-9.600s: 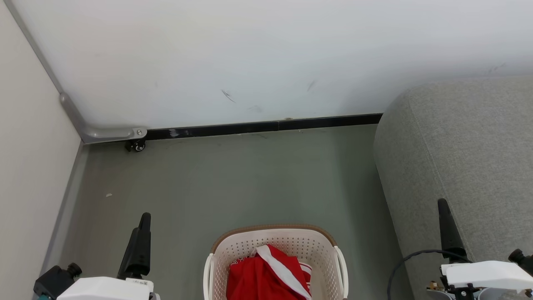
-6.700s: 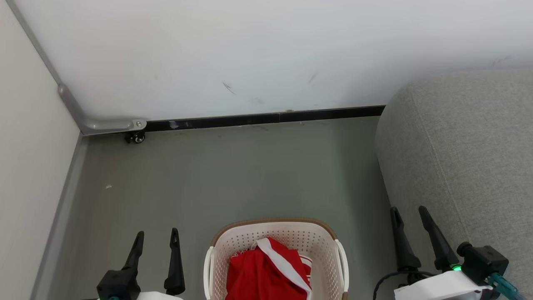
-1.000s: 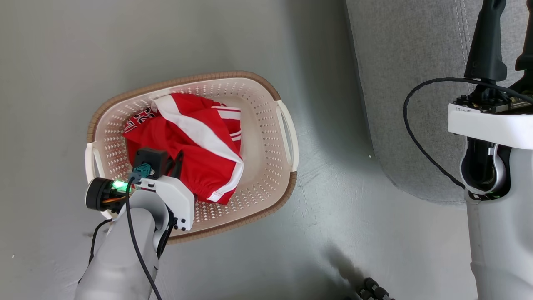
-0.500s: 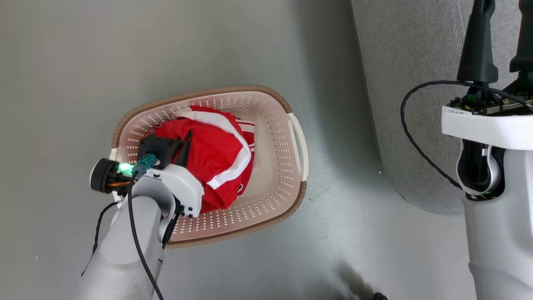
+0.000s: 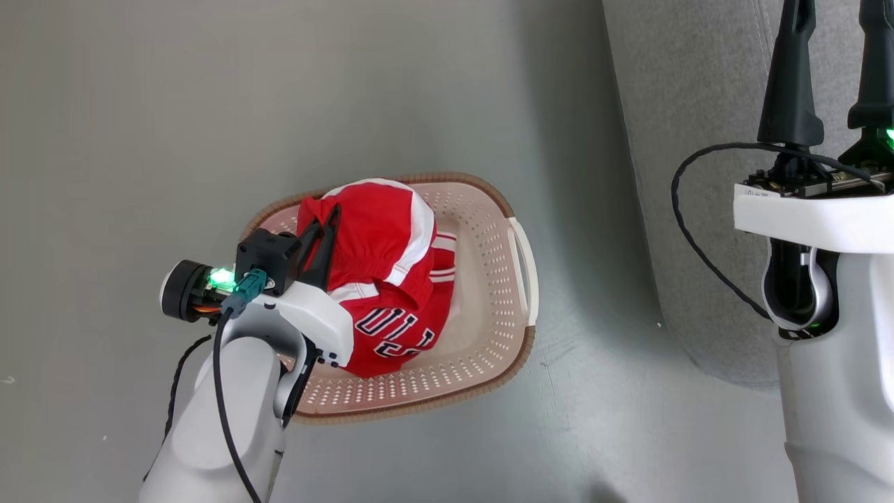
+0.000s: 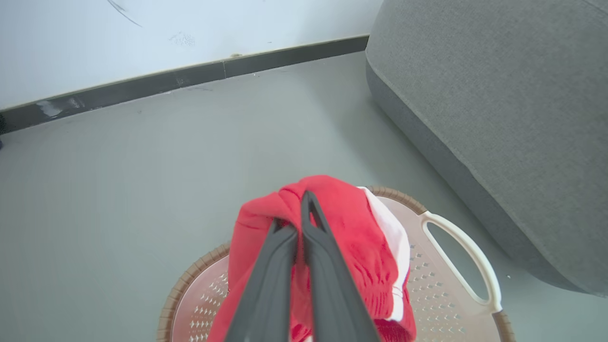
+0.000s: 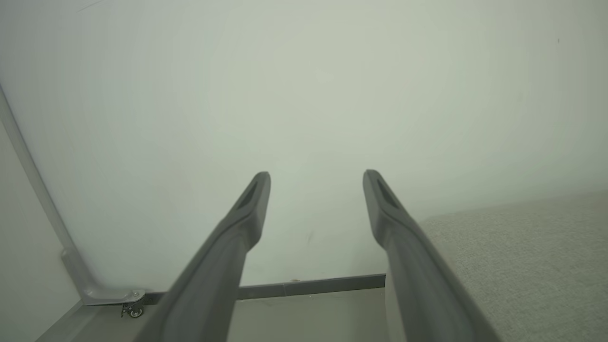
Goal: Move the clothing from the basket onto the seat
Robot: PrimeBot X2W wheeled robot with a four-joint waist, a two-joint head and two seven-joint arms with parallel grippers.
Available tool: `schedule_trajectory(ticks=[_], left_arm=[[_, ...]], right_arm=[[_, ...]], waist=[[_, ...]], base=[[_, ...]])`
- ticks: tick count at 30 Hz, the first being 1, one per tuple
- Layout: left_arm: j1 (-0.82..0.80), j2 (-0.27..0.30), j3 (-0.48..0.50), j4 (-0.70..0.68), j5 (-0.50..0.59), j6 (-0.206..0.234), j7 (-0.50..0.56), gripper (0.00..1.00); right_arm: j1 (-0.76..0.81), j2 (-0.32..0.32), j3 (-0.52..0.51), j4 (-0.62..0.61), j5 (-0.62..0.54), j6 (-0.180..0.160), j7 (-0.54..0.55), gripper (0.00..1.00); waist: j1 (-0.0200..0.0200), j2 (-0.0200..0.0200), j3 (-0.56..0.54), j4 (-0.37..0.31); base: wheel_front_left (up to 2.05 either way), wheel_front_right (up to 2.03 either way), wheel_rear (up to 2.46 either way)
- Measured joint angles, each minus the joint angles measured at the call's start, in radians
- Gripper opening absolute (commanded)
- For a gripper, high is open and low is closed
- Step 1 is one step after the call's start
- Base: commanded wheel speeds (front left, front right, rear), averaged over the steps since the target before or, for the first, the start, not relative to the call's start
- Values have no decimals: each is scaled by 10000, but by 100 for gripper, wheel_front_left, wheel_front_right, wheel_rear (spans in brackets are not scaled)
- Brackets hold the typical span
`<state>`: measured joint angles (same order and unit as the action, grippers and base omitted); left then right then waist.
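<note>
Left gripper (image 5: 331,215) fingers clamp the red white-striped fabric shorts (image 5: 380,230), raised over the oval cream perforated plastic basket (image 5: 492,307); red lettered jersey (image 5: 391,335) beneath; right gripper (image 7: 317,176) fingers apart; large grey upholstered seat (image 5: 688,140), at three o'clock, awaits both garments.

**Materials and Surface Finish**

The clothing (image 5: 380,237) is red cloth with a soft, matt face. It carries white stripes and dark lettering, and a gathered, ribbed band shows in the left wrist view. The basket (image 5: 489,300) is cream plastic, smooth, faintly glossy and perforated throughout, with a brown woven-look rim. The seat (image 6: 498,109) is grey woven fabric, matt and coarse-grained, with a stitched seam. The floor (image 5: 209,105) is grey, smooth and matt. The wall (image 6: 213,28) is white, smooth and lightly scuffed. The left gripper (image 6: 293,213) and right gripper (image 7: 316,179) have dark, matt fingers. The forearm shells (image 5: 209,419) are pale, smooth and slightly glossy.
</note>
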<state>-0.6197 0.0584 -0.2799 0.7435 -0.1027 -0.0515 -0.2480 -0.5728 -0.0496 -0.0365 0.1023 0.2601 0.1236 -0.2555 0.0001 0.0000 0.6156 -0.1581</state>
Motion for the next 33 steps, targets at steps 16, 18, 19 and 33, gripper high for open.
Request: schedule_trajectory(ticks=[16,18,19,33], left_arm=[[880,59,263,-2165,10,167,-4,0],[948,69,311,-2422,10,184,-4,0],[1040,71,324,-2556,10,232,-6,0],[2007,180,539,-3988,10,343,-46,0]], right_arm=[[814,-15,-46,334,-426,0,-6,100],[880,-15,-33,374,-428,0,-6,100],[904,-17,-23,376,-433,0,-6,100],[1748,-29,512,717,-646,0,-8,100]], waist=[[0,0,-1152,520],[0,0,-1306,574],[-1,0,-1384,600],[0,0,-2648,970]], base=[[0,0,0],[0,0,0],[0,0,0],[0,0,0]])
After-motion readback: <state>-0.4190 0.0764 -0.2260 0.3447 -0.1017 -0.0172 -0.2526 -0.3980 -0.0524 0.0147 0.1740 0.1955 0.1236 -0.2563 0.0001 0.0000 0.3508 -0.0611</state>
